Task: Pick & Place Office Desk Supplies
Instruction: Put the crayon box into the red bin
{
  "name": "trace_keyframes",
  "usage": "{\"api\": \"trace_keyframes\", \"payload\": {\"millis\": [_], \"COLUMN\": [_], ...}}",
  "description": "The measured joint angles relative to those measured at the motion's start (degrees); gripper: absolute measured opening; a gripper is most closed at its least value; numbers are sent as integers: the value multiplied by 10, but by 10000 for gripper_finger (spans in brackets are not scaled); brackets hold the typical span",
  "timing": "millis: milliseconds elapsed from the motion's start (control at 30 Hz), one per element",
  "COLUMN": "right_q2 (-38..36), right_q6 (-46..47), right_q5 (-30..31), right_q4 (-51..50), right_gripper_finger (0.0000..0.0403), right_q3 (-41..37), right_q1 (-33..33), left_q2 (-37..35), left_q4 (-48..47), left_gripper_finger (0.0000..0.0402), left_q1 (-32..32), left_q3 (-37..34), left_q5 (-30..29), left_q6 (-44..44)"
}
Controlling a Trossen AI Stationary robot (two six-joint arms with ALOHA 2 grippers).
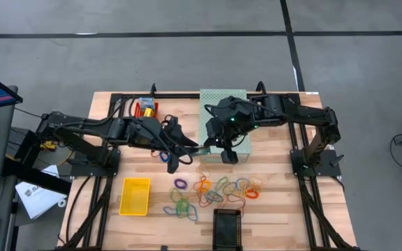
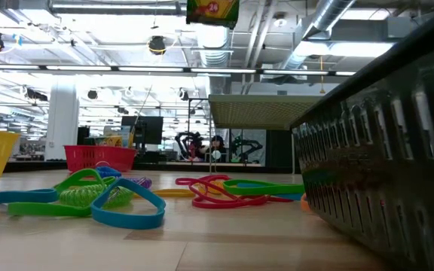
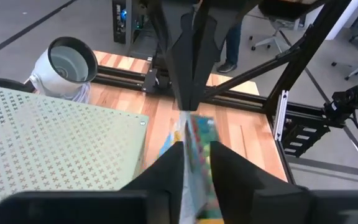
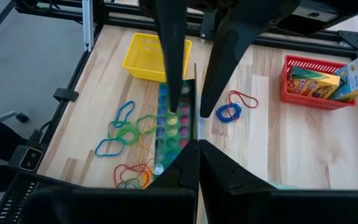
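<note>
Starting at the left, we see the left gripper [image 3: 196, 163] closed on a crayon box [image 3: 197, 140], holding it edge-up between its fingers, just beside the pale green perforated box [image 3: 55, 149]. Facing it, the right gripper [image 4: 194, 149] is shut on the same box's other end, probably a handover between arms. Below both grippers, rubber bands [image 1: 211, 189] lie loose on the table [image 1: 103, 111], near the yellow basket [image 1: 135, 196].

From my seat, the crayon box [image 3: 197, 163] between the left gripper [image 3: 194, 167] fingers was half covered by them and blurred, its print unreadable. Beyond it, the right gripper [image 3: 191, 102] hid the box's far end.
</note>
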Motion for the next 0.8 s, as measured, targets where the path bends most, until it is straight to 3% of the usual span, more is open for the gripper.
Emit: {"api": "trace_keyframes", "payload": {"millis": [300, 567, 800], "right_q2": [0, 0, 0], "right_q6": [0, -2, 13], "right_q5": [0, -23, -24], "right_q4": [8, 16, 65], "right_gripper_finger": [0, 1, 62], "right_q3": [0, 0, 0], "right_q1": [0, 4, 5], "left_q2": [0, 0, -4], "left_q4": [0, 0, 3], "left_gripper_finger": [6, 1, 1], "left_q1": [0, 0, 0], "left_q3": [0, 0, 0], "left_q5": [0, 1, -1], "left_q6": [-4, -13, -13]}}
